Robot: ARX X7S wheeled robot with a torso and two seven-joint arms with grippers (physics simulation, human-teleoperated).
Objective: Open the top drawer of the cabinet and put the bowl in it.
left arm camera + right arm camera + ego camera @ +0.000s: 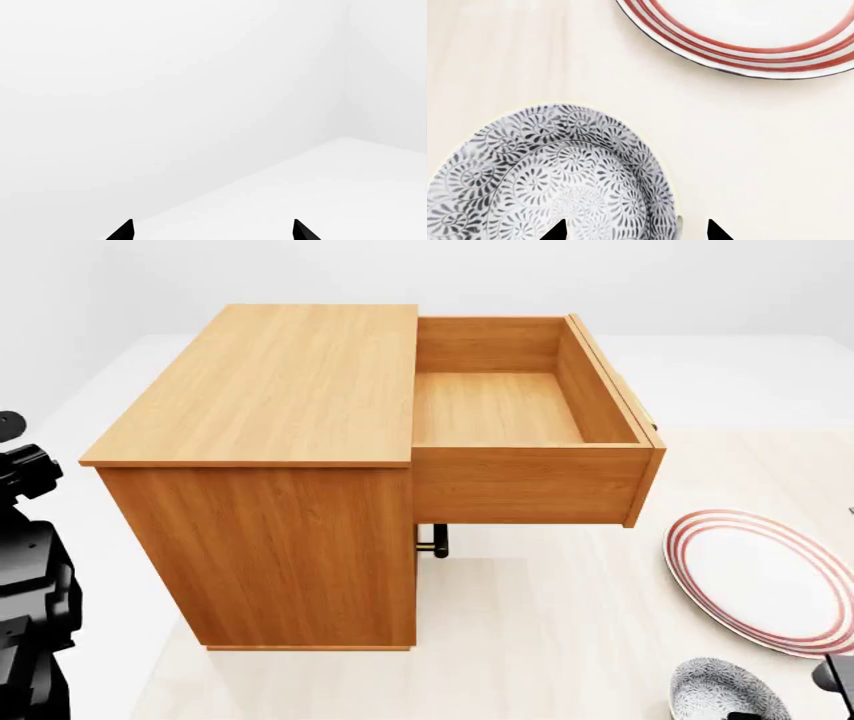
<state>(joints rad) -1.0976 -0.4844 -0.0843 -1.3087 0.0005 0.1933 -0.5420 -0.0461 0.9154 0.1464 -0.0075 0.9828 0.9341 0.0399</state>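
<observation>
Straddling the bowl (554,175) rim, right claw (635,231) spread, bowl on worktop (527,60) beside plate (747,35); top drawer (501,405) open. Risk: shallow rim pinch slips, tipping bowl. Left claw (212,231) spread, idle.

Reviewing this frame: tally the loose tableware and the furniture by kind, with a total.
Bowl, grey-blue patterned: 1
Plate, white with red rings: 1
Cabinet, with its top drawer pulled open and empty: 1
Total: 3
</observation>
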